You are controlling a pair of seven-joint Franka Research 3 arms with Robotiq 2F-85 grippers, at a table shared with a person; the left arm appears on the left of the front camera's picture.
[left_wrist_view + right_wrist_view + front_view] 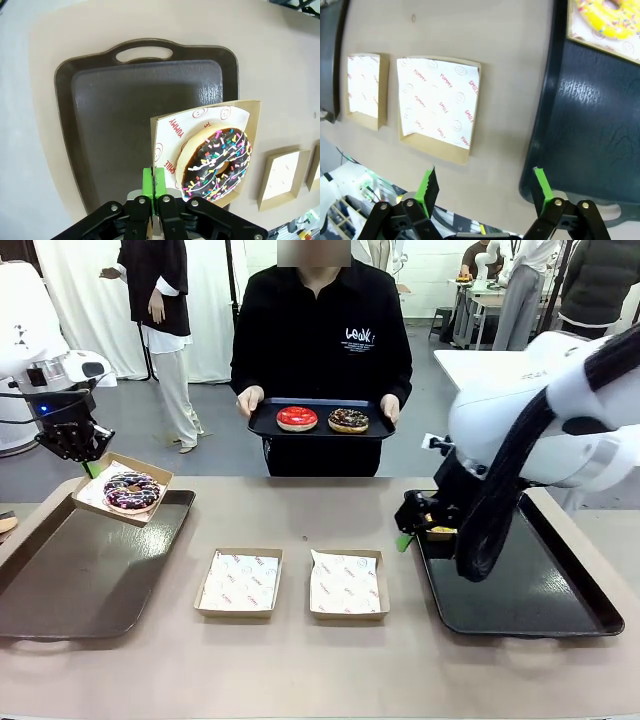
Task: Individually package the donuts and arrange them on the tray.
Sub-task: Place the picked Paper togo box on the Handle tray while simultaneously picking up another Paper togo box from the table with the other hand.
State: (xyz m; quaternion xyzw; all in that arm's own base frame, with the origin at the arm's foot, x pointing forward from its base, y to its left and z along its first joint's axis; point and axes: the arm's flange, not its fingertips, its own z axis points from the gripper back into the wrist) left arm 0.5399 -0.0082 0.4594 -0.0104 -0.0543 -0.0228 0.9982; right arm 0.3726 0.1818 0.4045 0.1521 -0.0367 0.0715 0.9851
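My left gripper (88, 462) (155, 182) is shut on the edge of a paper-lined cardboard box (150, 473) (250, 107). That box holds a dark-glazed donut with coloured sprinkles (132, 491) (217, 162) and sits over the far corner of the left tray (90, 570) (125, 120). My right gripper (405, 538) (485, 185) stands open over the left edge of the right tray (530, 600) (590, 140). A boxed yellow donut (605, 20) lies on that tray. The person holds a black tray (265, 426) with a red donut (296, 418) and a chocolate donut (348, 420).
Two empty paper-lined boxes (240, 582) (345, 585) lie side by side in the middle of the table, also seen from the right wrist as a near box (440, 107) and a far box (365, 90). My right arm's bulk hangs over the right tray's far-left part.
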